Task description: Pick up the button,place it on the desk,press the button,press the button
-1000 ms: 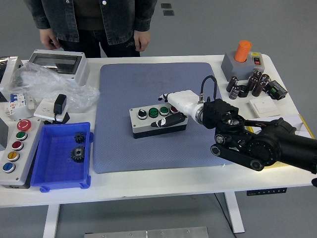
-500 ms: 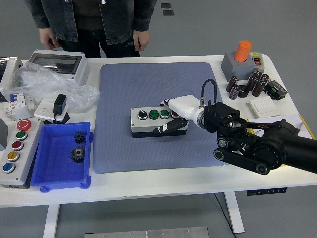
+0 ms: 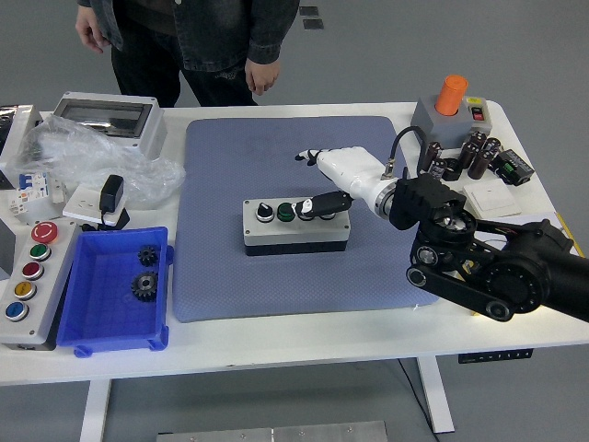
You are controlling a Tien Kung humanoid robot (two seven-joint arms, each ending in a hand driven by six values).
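A grey button box with a black knob, green buttons and a red one lies flat on the blue mat, near its middle. My right hand, white with dark fingertips, hovers over the box's right end. It is open: the thumb reaches down onto the box's top by the right-hand buttons. The other fingers point left, above and behind the box. The black right arm comes in from the lower right. My left hand is out of sight.
A blue bin holding two gears and a grey multi-button panel stand at the left front. A plastic bag and an enclosure sit behind them. An orange-button box and capacitors are at the right rear. A person stands beyond the table.
My right hand has risen from the button box's front, leaving the thumb on top. The box lies flat on the mat. The person turned slightly.
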